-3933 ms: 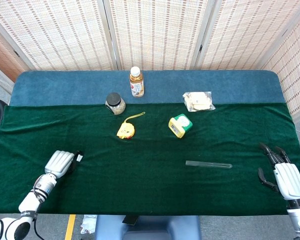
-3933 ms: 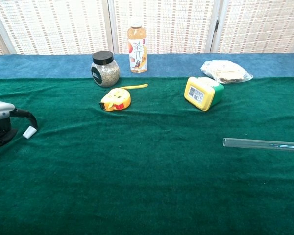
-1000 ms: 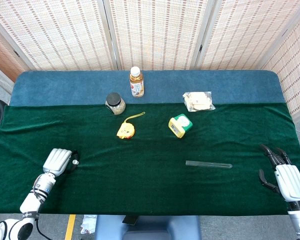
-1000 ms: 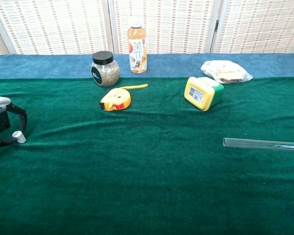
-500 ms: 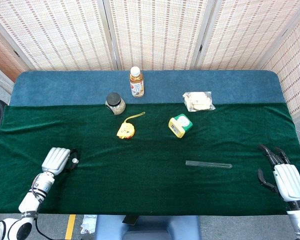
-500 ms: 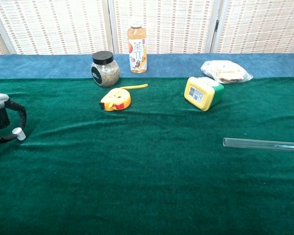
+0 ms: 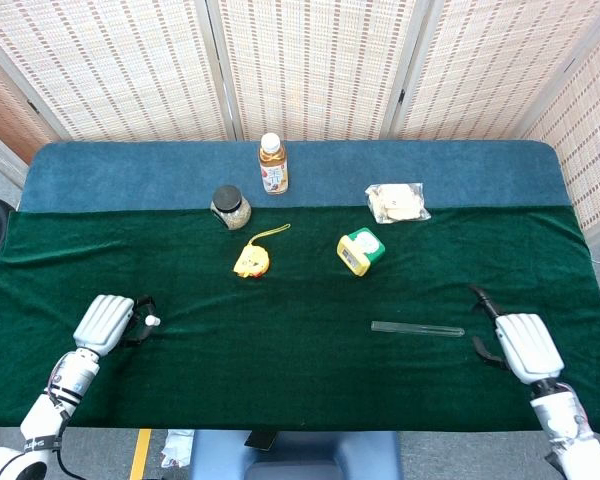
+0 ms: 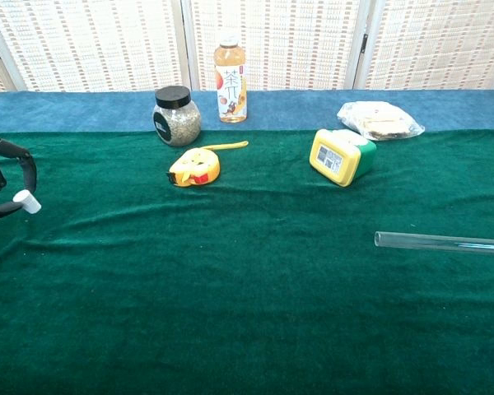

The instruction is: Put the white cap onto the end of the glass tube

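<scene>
- Chest view: one bottle [image 8: 231, 78] of amber drink stands at 12 o'clock on the bench [image 8: 247, 313]; its label carries large Chinese characters, 茶 among them, the rest too small to read.
- One jar [image 8: 175, 116] with a black lid, just at 9 o'clock of the bottle; its dark label is illegible.
- One yellow tape measure [image 8: 196, 168] with a yellow wrist strap attached, at 6 o'clock of the jar; no writing legible.
- One yellow-and-green box [image 8: 341, 156] tilted on the cloth, at 3 o'clock of the tape measure; print on its face unreadable.
- One clear bag of pale snacks [image 8: 379, 120] at 1 o'clock of the box.
- One glass tube [image 7: 417, 328] lying flat at 4 o'clock on the bench, open end toward 9 o'clock, untouched.
- One white cap [image 8: 25, 201], pinched between dark fingertips [image 8: 20, 162] of the left hand [image 7: 103, 323] at the 9 o'clock edge, lifted clear of the cloth, well apart from the tube.
- Right hand [image 7: 520, 345] near the tube's 3 o'clock end, not touching, fingers apart, holding nothing.
- Two cloths: green [image 7: 300, 300] in front, blue [image 7: 130, 170] behind.
</scene>
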Robot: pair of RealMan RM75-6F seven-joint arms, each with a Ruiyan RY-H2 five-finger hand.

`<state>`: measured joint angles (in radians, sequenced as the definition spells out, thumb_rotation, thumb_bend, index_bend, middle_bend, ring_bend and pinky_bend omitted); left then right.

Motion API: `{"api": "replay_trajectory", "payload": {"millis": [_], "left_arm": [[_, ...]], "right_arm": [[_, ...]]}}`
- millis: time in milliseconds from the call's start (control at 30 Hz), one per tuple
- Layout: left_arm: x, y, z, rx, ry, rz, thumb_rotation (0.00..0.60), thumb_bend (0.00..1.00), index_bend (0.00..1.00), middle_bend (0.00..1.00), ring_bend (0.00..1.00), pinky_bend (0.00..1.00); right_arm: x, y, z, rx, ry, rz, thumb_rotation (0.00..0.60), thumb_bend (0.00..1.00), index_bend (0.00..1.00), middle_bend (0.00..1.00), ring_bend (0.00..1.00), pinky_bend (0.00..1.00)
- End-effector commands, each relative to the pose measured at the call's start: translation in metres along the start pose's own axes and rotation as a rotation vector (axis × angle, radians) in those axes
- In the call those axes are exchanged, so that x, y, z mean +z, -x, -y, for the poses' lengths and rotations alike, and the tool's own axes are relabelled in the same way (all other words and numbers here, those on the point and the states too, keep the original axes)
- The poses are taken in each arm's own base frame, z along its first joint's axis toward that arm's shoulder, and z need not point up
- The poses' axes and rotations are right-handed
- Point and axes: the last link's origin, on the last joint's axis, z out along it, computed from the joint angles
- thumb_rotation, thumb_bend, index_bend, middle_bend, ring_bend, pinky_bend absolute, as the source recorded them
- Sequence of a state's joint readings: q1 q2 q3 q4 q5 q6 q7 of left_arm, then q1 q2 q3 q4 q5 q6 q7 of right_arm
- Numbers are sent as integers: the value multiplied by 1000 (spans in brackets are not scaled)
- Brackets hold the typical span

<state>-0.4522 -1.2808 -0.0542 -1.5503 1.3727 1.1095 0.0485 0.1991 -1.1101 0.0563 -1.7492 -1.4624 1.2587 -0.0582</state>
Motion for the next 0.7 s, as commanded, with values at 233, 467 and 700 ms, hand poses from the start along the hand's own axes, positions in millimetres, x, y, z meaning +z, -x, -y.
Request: {"api": "replay_trajectory", "payload": {"millis": [233, 467, 700], "left_arm": [[-4, 7, -2, 8, 13, 30, 600, 502, 545, 1000, 875, 804], [-4, 12, -6, 21, 28, 50, 600, 501, 543, 1000, 876, 804], [-4, 18, -5, 25, 28, 65, 600, 501, 543, 1000, 876, 804]], "right_arm": [[29, 27, 20, -22, 18, 74, 600, 353, 336, 878, 1000, 999], [45, 45, 29, -3, 8, 108, 600, 350, 385, 904, 1000, 1000], [59, 61, 34, -2, 20, 149, 600, 350, 398, 904, 1000, 1000]]}}
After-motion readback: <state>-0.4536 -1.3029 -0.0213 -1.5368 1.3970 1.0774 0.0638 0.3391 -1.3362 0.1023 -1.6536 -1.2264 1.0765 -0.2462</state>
